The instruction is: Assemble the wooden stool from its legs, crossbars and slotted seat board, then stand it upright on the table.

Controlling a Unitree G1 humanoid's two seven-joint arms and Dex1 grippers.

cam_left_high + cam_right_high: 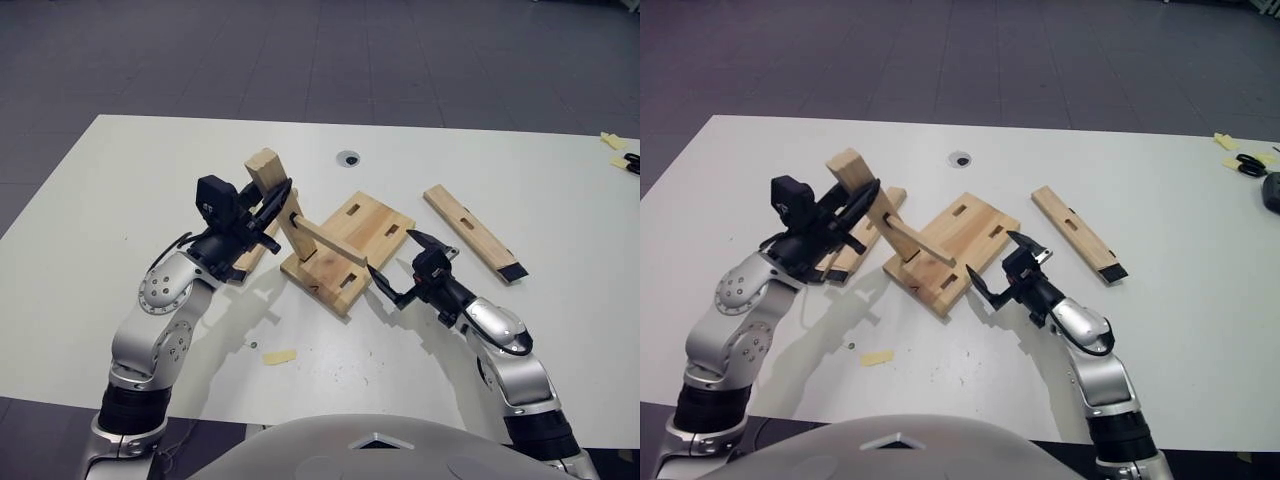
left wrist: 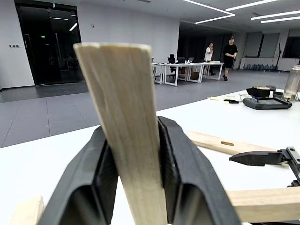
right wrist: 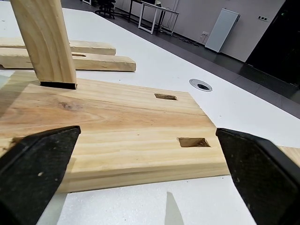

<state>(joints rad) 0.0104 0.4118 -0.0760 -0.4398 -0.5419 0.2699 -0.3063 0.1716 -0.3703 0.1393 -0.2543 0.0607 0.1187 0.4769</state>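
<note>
**Leg seating.** My left gripper (image 1: 270, 212) was clamped on the flat sides of the tilted leg (image 1: 266, 170). The leg's foot met the slotted seat board (image 1: 378, 222) below that gripper, and a crossbar (image 1: 330, 240) jutted from the leg toward my right gripper (image 1: 392, 252), which stood wide open just beside the board's near edge. I judged the wood stiff, light and rather smooth, best held across its flat faces high on the leg, though I could not tell whether the tenon was fully home.
</note>
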